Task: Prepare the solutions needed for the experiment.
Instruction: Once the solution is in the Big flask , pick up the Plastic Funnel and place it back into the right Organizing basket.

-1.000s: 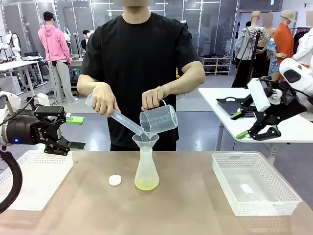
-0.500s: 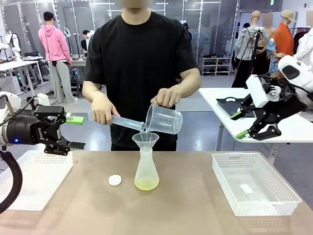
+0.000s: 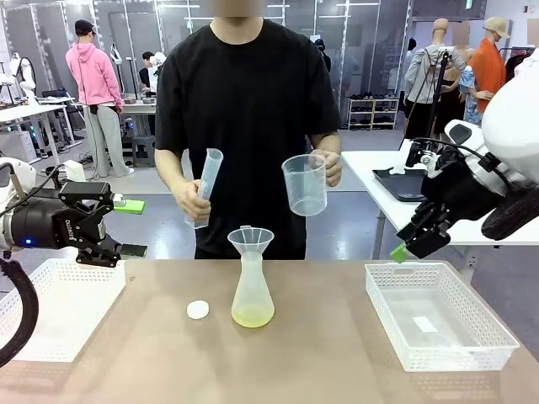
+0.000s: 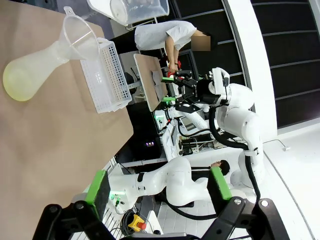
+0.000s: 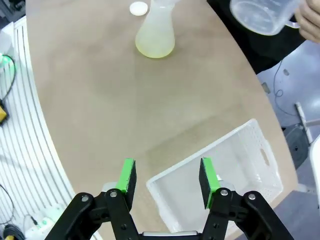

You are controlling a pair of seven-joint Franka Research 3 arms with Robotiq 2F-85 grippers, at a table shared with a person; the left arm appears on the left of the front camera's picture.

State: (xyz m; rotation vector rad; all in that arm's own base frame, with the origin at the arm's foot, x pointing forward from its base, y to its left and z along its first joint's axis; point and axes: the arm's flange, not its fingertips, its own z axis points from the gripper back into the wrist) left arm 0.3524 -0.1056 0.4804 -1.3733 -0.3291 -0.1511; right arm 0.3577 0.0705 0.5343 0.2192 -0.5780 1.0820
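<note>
A translucent conical flask [image 3: 252, 295] with a funnel [image 3: 250, 240] in its neck stands mid-table, holding a thin yellowish layer of solution [image 3: 253, 317]. Above it the person holds a graduated cylinder [image 3: 205, 187] upright in one hand and a clear beaker [image 3: 305, 185] in the other. My left gripper [image 3: 130, 227] hangs open over the left basket, well left of the flask. My right gripper [image 3: 408, 244] is open above the right basket. The right wrist view shows its gripper [image 5: 167, 175] open, with the flask [image 5: 155, 35] far ahead. The left wrist view has its gripper [image 4: 159, 185] open and the upright flask [image 4: 30, 75] appearing sideways.
A white basket [image 3: 59, 337] sits at the table's left and another [image 3: 472, 337] at the right, also seen as the white basket [image 5: 235, 150] under my right gripper. A small white disc [image 3: 198, 310] lies left of the flask.
The person has lifted the cylinder and beaker off the funnel and turned both upright. My right arm has swung down and left toward the right basket. The left arm has not moved.
</note>
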